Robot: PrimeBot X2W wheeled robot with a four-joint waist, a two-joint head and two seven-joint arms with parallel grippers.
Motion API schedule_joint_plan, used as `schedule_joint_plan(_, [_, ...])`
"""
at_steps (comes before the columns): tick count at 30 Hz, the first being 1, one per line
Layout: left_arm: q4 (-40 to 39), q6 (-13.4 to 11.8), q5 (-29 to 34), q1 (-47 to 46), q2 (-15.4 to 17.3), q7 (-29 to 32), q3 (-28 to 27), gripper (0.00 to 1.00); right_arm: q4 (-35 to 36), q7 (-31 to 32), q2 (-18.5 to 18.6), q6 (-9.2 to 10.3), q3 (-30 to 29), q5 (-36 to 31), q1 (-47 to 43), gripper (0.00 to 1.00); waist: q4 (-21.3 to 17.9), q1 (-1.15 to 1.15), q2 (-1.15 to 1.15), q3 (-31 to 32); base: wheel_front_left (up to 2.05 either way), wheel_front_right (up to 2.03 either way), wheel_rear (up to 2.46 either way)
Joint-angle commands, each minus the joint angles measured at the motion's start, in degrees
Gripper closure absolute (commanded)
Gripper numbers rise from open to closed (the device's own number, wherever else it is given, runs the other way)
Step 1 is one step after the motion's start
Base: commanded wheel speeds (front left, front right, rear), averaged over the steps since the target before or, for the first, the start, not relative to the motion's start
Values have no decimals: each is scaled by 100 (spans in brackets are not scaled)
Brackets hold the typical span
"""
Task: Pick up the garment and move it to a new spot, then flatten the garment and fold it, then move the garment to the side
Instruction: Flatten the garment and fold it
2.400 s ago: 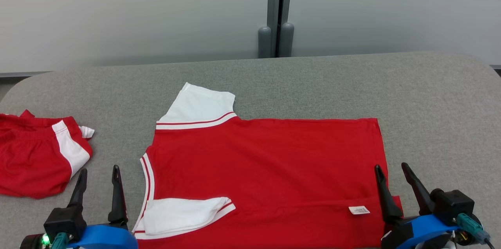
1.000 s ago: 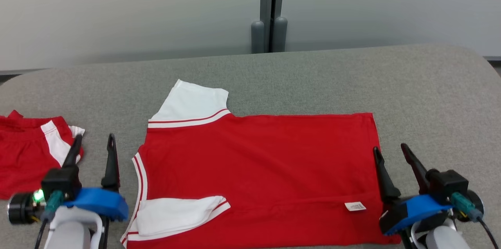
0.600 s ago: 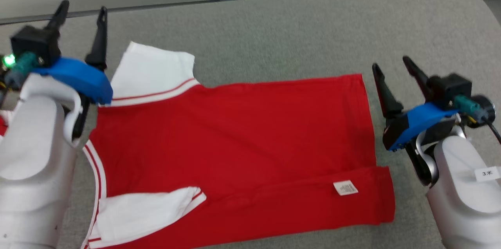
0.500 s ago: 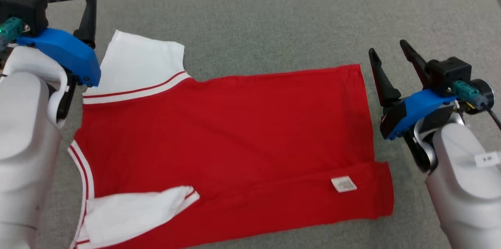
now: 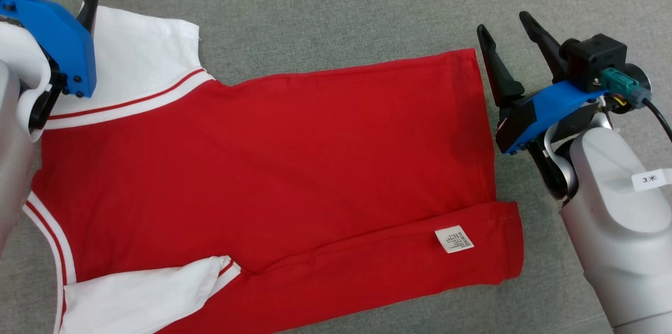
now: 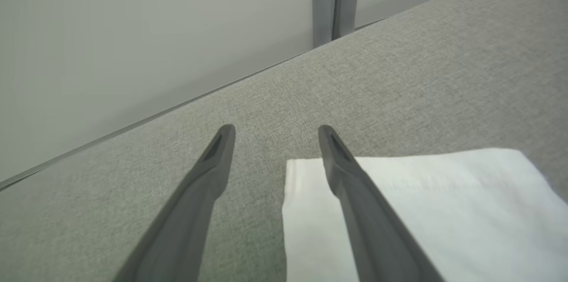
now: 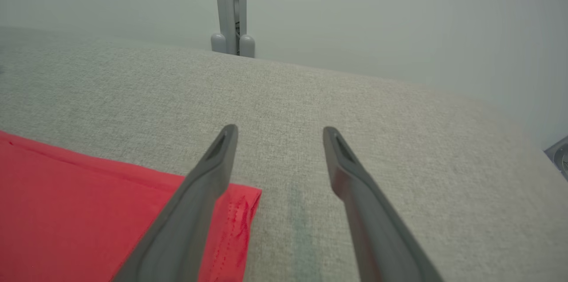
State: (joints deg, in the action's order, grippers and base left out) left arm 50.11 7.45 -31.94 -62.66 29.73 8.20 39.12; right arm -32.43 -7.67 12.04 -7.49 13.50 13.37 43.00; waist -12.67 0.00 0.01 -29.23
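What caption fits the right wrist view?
Open right hand at a hem corner of the red shirt on the grey table.

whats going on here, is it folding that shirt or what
A two-armed robot is partway through folding a red and white shirt spread flat on the grey table. The near edge is already folded over, its care label facing up. The left gripper hovers by the far white sleeve and the right gripper by the far hem corner, both with jaws open and holding nothing.
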Motion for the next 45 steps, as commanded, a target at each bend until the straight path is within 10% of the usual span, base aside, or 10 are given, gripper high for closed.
schedule_joint_plan(1, [58,2,-93,-79,19,43,96,0,-16,-40,5,-1,43,55,119,0,-15,0,-1,-30,0,0,0])
schedule_joint_plan(9, [345,2,-716,-217,48,289,594,0,-138,2,53,-1,275,201,284,0,-83,0,-1,-139,0,0,0])
schedule_joint_plan(11, [378,3,-949,-179,-6,372,674,82,-199,65,79,-1,337,254,304,0,-75,0,-1,-120,0,0,0])
schedule_joint_plan(13, [353,3,-1086,-186,-11,381,776,100,-260,136,112,-1,401,308,304,0,-49,0,-1,-73,0,0,0])
schedule_joint_plan(31, [251,3,-1588,-554,-178,-345,1630,100,-817,1404,356,-1,1050,1301,353,0,302,0,-1,25,0,0,0])
schedule_joint_plan(32, [263,3,-1612,-572,-177,-390,1657,100,-826,1460,352,-2,1095,1365,352,47,311,0,-1,24,0,0,0])
schedule_joint_plan(34, [288,3,-1666,-607,-177,-480,1710,100,-810,1486,395,-2,1160,1467,380,100,331,0,-1,25,0,0,0])
schedule_joint_plan(45, [553,3,-1857,-714,-361,-1302,1861,100,-1059,534,485,-1,1030,1453,794,100,508,0,-1,263,0,0,0])
